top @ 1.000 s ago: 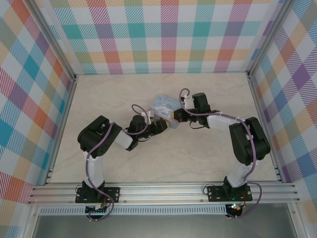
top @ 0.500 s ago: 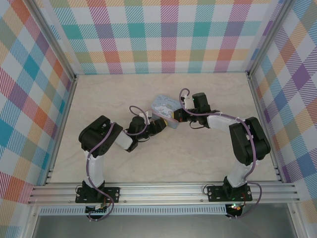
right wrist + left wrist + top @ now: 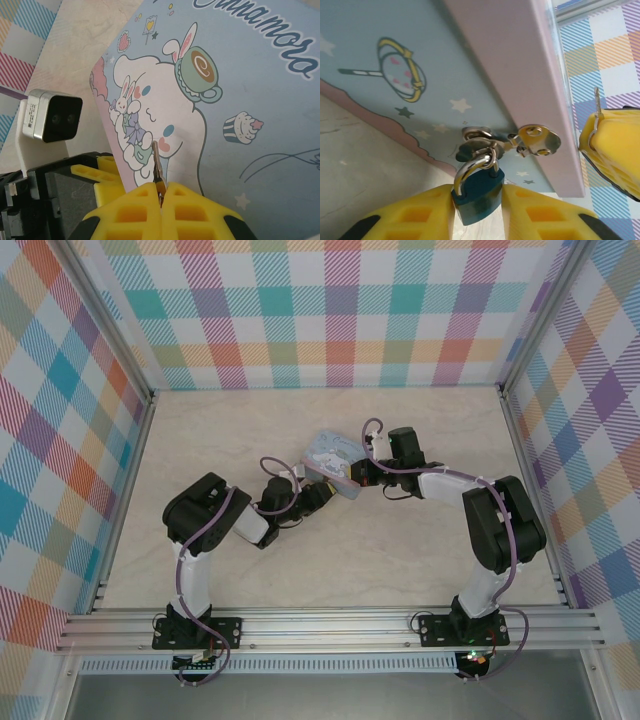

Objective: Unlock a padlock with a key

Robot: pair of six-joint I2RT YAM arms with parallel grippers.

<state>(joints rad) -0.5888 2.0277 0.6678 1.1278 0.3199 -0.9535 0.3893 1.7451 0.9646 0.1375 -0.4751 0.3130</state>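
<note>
Left gripper (image 3: 478, 205) clamps the padlock (image 3: 480, 192) between its fingers; steer the key (image 3: 156, 161), pinched in the right gripper (image 3: 161, 192), squarely into it.

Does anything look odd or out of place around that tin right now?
Nothing spilled or broken. One oddity: the key, pinched in the right gripper, points at the tin, not at the padlock that the left gripper clamps below the hasp.
</note>
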